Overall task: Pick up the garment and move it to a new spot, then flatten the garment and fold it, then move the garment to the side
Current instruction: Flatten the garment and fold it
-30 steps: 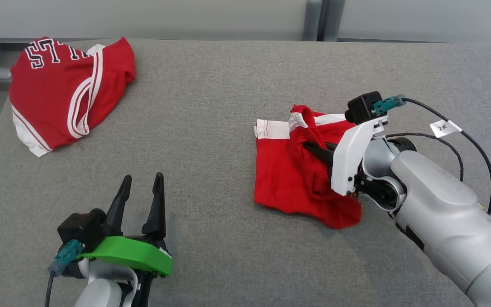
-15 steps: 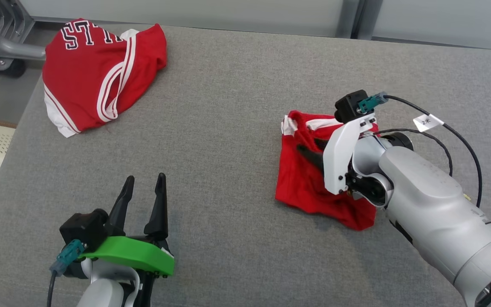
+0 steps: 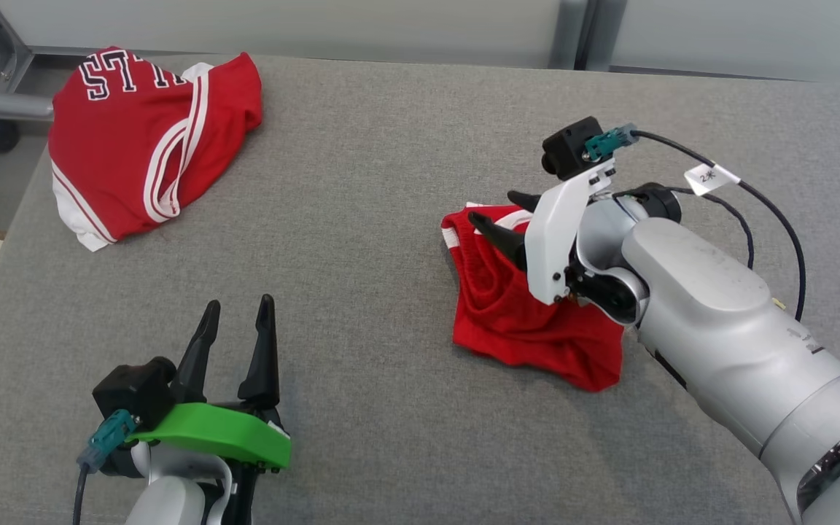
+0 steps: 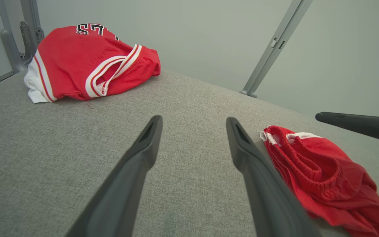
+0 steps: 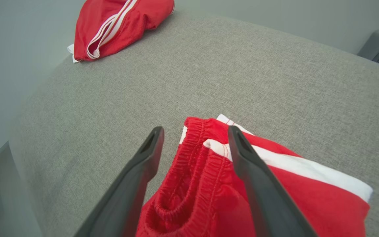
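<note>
Change: the right gripper (image 3: 496,208) had let go and risen off the shorts (image 3: 529,321), which lay more bunched than before.
Lie: a loosely folded packet right of the table's (image 3: 376,182) middle, its long axis diagonal, with the waistband end far-left and the hem near-right.
Right fingers: spread wide and empty above the waistband.
Near edge: the left gripper (image 3: 239,306), fingers parted and empty.
Far-left corner: a red jersey (image 3: 135,138).

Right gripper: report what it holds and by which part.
Nothing is held. The right gripper is open over the waistband of the red shorts, which lie on the grey table.
</note>
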Robot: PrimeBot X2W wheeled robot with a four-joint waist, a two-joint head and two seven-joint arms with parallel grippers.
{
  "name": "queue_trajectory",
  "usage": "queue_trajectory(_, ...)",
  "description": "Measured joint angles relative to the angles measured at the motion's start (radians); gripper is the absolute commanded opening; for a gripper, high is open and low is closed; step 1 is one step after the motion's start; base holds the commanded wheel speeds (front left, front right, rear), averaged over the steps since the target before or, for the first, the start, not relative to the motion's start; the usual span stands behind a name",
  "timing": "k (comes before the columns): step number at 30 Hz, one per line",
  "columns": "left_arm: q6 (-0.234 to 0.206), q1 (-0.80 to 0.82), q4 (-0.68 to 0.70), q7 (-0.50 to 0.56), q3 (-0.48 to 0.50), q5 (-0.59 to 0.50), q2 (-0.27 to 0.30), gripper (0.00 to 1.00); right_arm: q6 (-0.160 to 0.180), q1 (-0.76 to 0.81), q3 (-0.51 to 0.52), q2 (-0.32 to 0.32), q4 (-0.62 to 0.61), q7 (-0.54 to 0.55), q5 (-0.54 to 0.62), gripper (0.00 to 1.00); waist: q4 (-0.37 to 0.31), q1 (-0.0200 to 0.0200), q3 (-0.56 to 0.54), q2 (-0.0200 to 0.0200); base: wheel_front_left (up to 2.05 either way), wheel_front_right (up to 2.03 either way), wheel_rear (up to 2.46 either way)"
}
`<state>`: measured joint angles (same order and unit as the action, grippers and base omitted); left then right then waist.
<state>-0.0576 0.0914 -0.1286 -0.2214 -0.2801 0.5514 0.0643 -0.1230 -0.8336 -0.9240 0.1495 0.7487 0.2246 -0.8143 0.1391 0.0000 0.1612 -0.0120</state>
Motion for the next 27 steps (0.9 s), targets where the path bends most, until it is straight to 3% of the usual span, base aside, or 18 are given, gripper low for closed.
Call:
queue_trajectory(13, -0.006, -0.002, 0.013, -0.009, 0.017, -0.001, 0.012, 1.00, 0.000, -0.009, 0.168, 0.073, -0.032, -0.229, -0.081, 1.00, -0.066, 0.0000, -0.030, 0.0000, 0.00, 0.00, 0.00)
queue_trajectory(27, -0.015, -0.017, 0.057, -0.003, 0.006, -0.011, 0.021, 1.00, 0.000, 0.185, 0.255, 0.067, 0.054, -0.347, -0.192, 1.00, -0.134, 0.0000, -0.023, 0.0000, 0.00, 0.00, 0.00)
